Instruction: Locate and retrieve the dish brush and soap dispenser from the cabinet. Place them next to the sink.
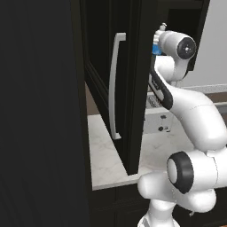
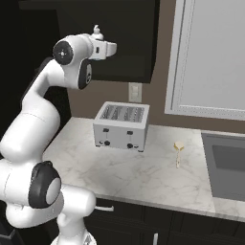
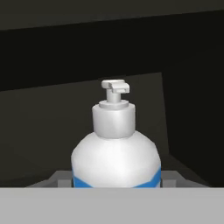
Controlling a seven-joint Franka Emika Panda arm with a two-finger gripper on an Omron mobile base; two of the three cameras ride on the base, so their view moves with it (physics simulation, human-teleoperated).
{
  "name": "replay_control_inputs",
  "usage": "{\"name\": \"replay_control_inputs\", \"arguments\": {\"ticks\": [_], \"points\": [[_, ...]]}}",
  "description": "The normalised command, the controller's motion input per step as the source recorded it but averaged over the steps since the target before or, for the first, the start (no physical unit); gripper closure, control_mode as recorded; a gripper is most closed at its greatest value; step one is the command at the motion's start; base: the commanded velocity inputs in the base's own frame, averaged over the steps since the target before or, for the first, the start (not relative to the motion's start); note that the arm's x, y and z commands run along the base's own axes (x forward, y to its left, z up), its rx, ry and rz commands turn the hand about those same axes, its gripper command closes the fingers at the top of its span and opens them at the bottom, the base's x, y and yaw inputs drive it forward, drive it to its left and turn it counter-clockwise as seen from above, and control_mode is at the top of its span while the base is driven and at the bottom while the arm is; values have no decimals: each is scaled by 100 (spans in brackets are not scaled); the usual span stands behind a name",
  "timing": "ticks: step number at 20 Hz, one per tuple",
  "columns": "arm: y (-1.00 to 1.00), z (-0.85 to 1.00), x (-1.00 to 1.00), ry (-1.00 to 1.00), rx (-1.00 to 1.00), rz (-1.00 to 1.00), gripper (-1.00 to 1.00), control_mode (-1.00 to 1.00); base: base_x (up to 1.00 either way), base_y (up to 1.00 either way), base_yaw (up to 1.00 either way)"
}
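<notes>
Dispenser [image 3: 115, 148] sits dead centre in the hand view, upright, white pump and nozzle on top, blue band low on the body, dark cabinet interior behind it. Finger tips [image 3: 59, 178] show as small grey stubs on either side of the bottle's base, spread about as wide as the body; whether they touch it or just flank it, cannot tell. Gripper [image 2: 106, 48] is raised high in the right base view, at the open cabinet [image 2: 122, 43], with the pump top poking up just above the hand. In the left base view the hand is up beside the edge of the cabinet door [image 1: 111, 84], a bit of blue visible next to the wrist; the door's long curved handle [image 1: 114, 86] faces the camera. Brush [image 2: 178, 152] lies flat on the marble counter [image 2: 143, 177], tan head away from the camera, between the toaster [image 2: 121, 126] and the sink [image 2: 225, 165], apart from both. Toaster stands near the back wall under an outlet [image 2: 135, 92].
</notes>
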Motion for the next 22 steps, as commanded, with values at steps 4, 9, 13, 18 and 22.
{"name": "replay_control_inputs", "arguments": {"ticks": [4, 9, 13, 18, 22], "points": [[1, 1, -81, 0, 0, 1, 100, -100, 0, 0, 0], [0, 0, -79, 0, 0, 5, 100, -100, 0, 0, 0], [0, 8, -83, 2, 0, 6, 100, -100, 0, 0, 0], [0, 15, -86, 5, -1, 4, 100, -100, 0, 0, 0], [0, 1, -68, 10, -11, 0, 100, -100, 0, 0, 0]]}}
